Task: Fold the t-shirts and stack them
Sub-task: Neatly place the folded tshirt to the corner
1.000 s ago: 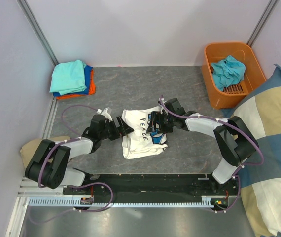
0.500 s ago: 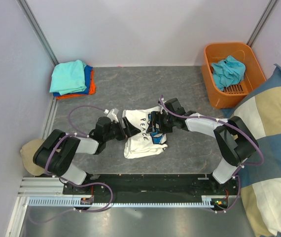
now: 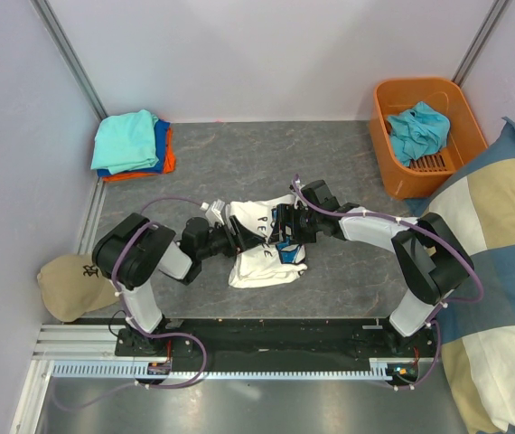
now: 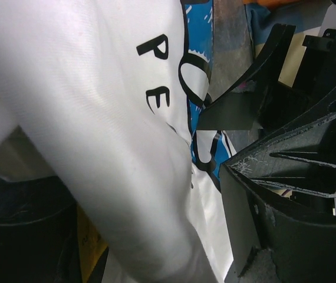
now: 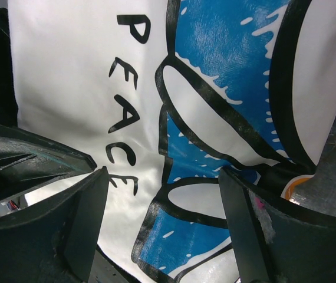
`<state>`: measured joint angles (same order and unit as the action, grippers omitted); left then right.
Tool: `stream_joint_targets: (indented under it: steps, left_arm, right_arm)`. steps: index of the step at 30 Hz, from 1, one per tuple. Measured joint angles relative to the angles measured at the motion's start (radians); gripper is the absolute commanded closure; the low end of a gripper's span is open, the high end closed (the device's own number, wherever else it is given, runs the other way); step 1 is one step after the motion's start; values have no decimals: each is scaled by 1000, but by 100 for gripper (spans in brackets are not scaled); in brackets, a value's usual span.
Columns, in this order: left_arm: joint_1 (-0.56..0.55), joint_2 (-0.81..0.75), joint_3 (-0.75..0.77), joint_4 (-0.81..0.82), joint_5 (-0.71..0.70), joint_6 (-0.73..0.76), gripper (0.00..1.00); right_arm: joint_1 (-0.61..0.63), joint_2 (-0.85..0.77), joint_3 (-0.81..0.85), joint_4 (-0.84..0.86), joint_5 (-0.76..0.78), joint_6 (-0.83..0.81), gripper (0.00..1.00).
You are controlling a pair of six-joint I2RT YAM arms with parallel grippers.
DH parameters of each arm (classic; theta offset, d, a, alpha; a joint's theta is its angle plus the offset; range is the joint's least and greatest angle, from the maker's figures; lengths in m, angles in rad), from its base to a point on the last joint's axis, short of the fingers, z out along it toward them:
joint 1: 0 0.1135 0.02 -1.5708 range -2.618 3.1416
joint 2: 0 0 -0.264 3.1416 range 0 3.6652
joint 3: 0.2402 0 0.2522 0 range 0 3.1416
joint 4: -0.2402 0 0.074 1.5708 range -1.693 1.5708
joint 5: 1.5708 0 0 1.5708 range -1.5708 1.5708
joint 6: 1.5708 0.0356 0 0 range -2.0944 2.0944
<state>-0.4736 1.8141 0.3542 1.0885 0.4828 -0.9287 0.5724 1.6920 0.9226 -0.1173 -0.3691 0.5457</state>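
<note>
Lying partly folded at the middle of the grey desk, the white t-shirt shows the black word PEACE beside a blue print outlined in black. Both arms reach in low over it. The left end effector is at the shirt's left edge. Its wrist view shows a thick fold of white cloth running between the two fingers, which stand well apart; I cannot tell whether they press on it. The right end effector hangs over the shirt's far right part with its fingers spread wide above the print, holding nothing.

In the far left corner a teal t-shirt tops a folded stack, with a blue t-shirt under it and an orange t-shirt at the bottom. At far right an orange basket holds a bunched teal garment. A tan cap sits at near left, and a checked cushion leans along the right side.
</note>
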Motion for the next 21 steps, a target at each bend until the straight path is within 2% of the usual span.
stream_joint_targets:
  steps: [4, 6, 7, 8, 14, 16, 21]
  left_arm:
    - [0, 18, 8, 12, 0, -7, 35]
    - [0, 28, 15, 14, 1, -11, 47]
    - [0, 32, 19, 13, 2, -12, 81]
    - [-1, 40, 23, 8, 0, -12, 98]
    - [-4, 65, 64, -57, 26, -28, 98]
    - [-6, 46, 81, -114, 25, -26, 98]
    - [-20, -53, 198, -466, -12, 55, 98]
  right_arm:
    - [0, 0, 0, 0, 1, 0, 16]
    - [0, 0, 0, 0, 2, 0, 15]
    - [0, 0, 0, 0, 3, 0, 16]
    - [0, 0, 0, -1, 3, 0, 15]
    - [0, -3, 0, -6, 8, 0, 11]
    - [0, -13, 0, -14, 16, 0, 2]
    - [5, -138, 0, -107, 113, 0, 2]
